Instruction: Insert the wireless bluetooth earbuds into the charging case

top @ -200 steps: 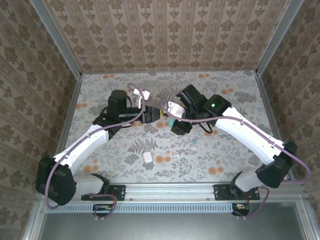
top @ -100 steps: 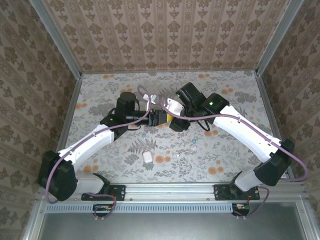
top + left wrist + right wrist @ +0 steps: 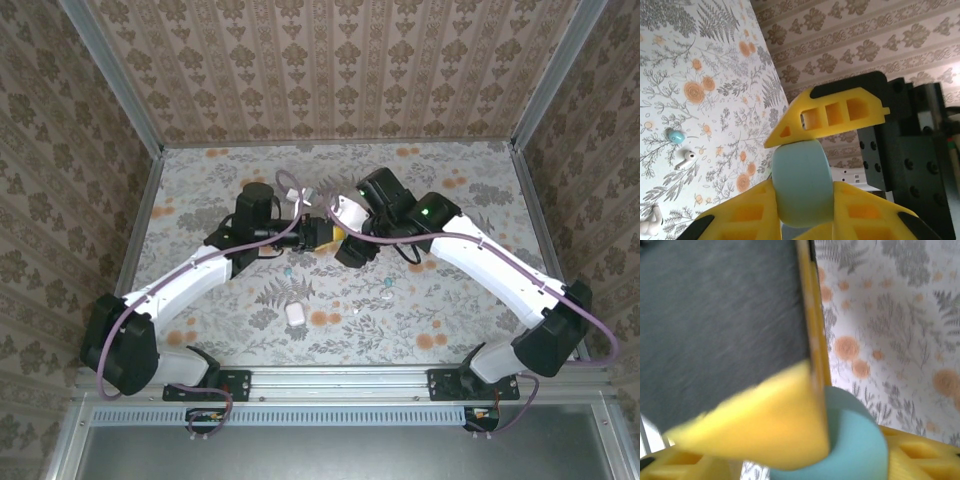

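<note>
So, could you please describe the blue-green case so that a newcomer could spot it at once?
On the flowered table, look at the centre, mid-way back. There the left gripper pinches the blue-green case between its yellow fingers, and the right gripper touches it too. Unlike the white case lying nearer the front, it is coloured and held.

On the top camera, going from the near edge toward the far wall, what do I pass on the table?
White pebble-shaped case → tiny teal and white earbud pair → lone tiny teal earbud → left hand and right hand, level with each other, at the pale teal rounded case the left hand grips.
</note>
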Controlling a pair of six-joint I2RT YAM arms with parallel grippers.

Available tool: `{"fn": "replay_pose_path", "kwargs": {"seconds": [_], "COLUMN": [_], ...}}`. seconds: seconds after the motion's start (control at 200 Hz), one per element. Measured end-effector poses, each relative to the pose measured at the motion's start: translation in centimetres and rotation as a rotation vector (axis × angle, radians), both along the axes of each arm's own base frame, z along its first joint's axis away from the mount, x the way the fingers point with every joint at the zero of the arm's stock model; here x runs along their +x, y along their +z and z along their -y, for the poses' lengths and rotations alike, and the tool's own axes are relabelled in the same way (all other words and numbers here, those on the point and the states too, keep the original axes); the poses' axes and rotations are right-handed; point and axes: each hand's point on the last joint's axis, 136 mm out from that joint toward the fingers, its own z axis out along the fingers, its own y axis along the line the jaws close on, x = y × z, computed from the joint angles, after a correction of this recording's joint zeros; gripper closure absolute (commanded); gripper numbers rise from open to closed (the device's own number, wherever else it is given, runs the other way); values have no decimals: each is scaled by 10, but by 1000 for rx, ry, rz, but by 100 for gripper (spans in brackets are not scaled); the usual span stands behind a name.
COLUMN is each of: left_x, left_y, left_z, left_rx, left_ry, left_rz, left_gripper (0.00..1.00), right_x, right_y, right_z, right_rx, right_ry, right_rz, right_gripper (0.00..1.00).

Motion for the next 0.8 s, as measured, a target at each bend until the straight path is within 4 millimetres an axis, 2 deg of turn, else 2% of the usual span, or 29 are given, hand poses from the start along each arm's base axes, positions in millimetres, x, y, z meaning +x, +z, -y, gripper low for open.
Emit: {"fn": "replay_pose_path", "kwargs": {"seconds": [0.13,0.225,0.49,0.665,0.8], "left_x": [15,23,26,27,25], "left_y": [5,10,23,23,24], "left_z": [-10,-17,-20,-21,-23], "left_rx": [-27,-45,-96,-104,-107], "left_ry": [59,97,129,150,157], "left_rz": [-20,-35,-73,-93,-94], "left_gripper": [82,82,83,84,84], "right_x": [3,5,24,35,37], "right_y": [13,22,28,27,20], "right_z": [16,25,5,-8,-13], "right_rx": [173,282,424,459,452], "right_ry": [-81,-124,-99,-72,-48], "right_rz": [35,103,196,219,215], "right_gripper": [24,22,23,28,42]}}
